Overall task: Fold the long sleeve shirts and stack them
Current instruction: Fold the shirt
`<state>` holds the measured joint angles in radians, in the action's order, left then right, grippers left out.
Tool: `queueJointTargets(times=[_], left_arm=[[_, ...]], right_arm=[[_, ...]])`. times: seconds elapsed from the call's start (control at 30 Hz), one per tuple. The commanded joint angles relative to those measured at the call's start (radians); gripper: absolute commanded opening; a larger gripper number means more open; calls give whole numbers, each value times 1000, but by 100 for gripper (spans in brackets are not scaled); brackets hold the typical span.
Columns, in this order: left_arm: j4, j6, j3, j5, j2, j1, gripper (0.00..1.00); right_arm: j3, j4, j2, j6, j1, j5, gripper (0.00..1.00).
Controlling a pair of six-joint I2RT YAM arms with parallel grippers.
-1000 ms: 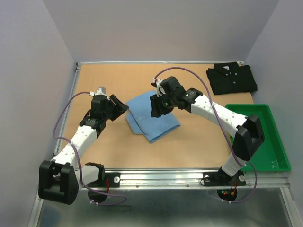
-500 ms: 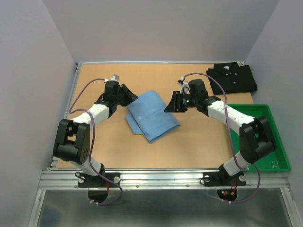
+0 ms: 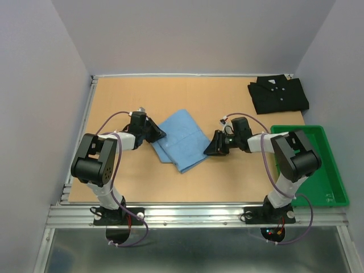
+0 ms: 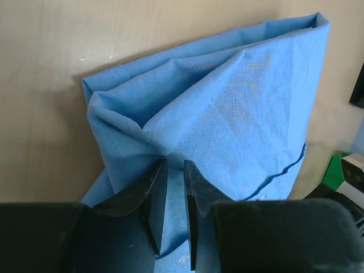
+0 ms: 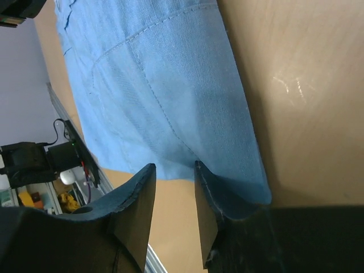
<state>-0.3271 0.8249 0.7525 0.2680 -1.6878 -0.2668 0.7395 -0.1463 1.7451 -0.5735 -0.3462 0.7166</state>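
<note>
So, both arms have dropped low and closed in on the blue shirt (image 3: 181,141), folded mid-frame. The left gripper (image 4: 175,164) has narrowed onto a pinch of its left edge. The right gripper (image 5: 174,166) is narrow at the right edge, can't tell if it's got cloth. I'd guess both arms stay low over the blue shirt next.

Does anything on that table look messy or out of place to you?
The blue shirt lies crooked on the table, and its left side is bunched into rumpled folds. The black shirt in the far right corner is folded flat and neat.
</note>
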Motion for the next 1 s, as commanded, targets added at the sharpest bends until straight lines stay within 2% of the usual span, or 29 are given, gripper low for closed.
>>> queueJointTargets(times=[0.0,0.23,0.37,0.57,0.73,0.83,0.97], left_arm=[[-12,-33,-4,-20,-12,0,30],[0,-61,-7,3,17,-2,30],[5,-67,-8,10,27,-2,30],[5,-72,-12,16,30,-3,30],[2,-76,-12,16,27,-3,30],[3,-78,-8,13,20,-3,30],[2,-81,-1,4,8,-3,30]], right_arm=[[-31,-73,-41,27,12,-3,39],[63,2,-200,26,-13,39,43],[173,5,-203,0,-134,46,47],[314,-9,-57,-29,-282,27,49],[345,-96,82,-63,-332,73,50],[328,-165,183,-89,-352,113,50],[186,-306,248,-151,-355,162,50]])
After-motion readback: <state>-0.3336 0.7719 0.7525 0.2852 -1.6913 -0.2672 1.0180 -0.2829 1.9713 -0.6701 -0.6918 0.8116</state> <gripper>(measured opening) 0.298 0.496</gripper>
